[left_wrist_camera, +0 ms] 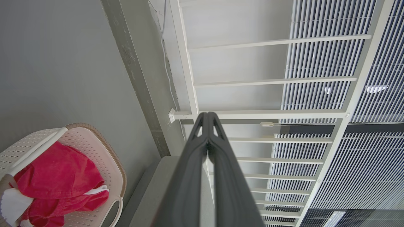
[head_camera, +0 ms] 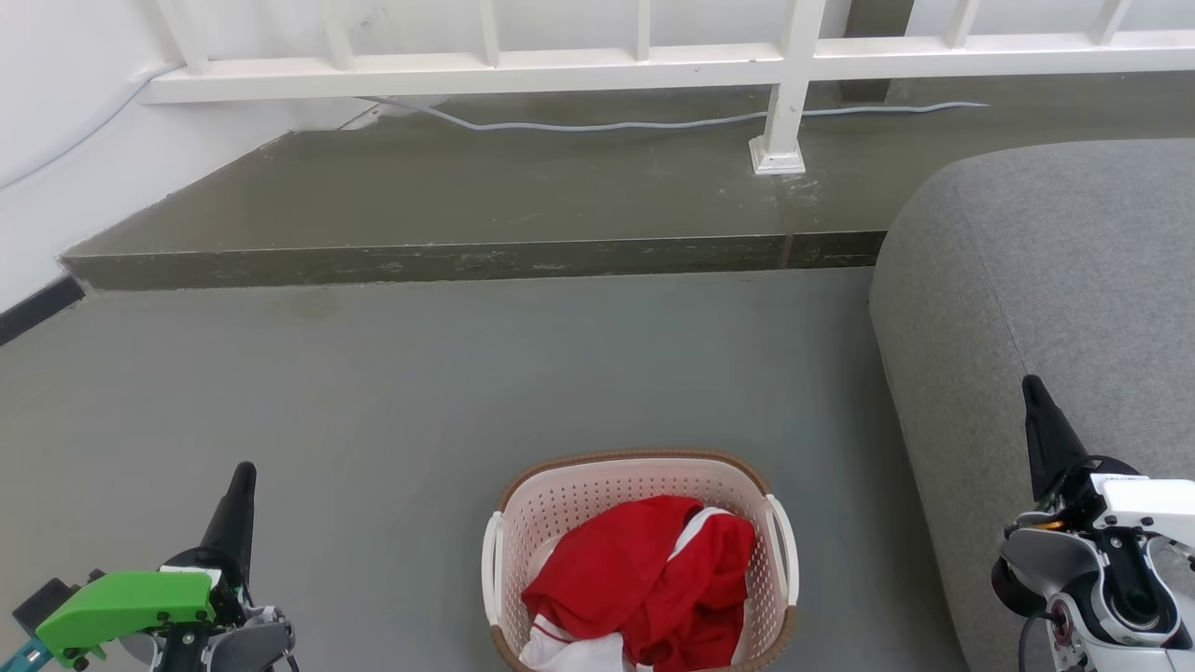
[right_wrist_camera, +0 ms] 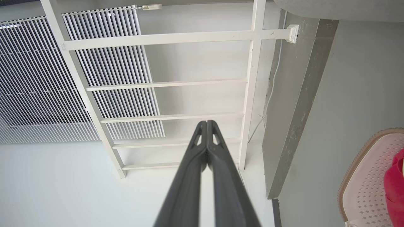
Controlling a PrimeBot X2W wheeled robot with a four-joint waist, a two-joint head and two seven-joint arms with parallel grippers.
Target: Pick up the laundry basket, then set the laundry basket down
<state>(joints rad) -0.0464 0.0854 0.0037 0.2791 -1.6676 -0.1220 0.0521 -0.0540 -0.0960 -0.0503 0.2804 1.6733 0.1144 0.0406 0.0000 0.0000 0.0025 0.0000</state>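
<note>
While the laundry basket (head_camera: 597, 499) sits on the grey floor (head_camera: 420, 392) at low centre of head view, w/ a red garment (head_camera: 644, 569) and some white cloth (head_camera: 569, 653) inside, neither claw touches it. L claw (head_camera: 241, 485) is well apart at lower left, R claw (head_camera: 1034, 397) at lower right in front of the grey sofa (head_camera: 1055, 280). Both have fingers pressed together, pinching nothing.

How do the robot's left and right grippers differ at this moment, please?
The left gripper carries a bright green part at its wrist; the right gripper has a white housing there. The left one shows over grey floor, the right one against the grey sofa. Both have their fingers shut together, point up the head view, and stand apart from the laundry basket.
</note>
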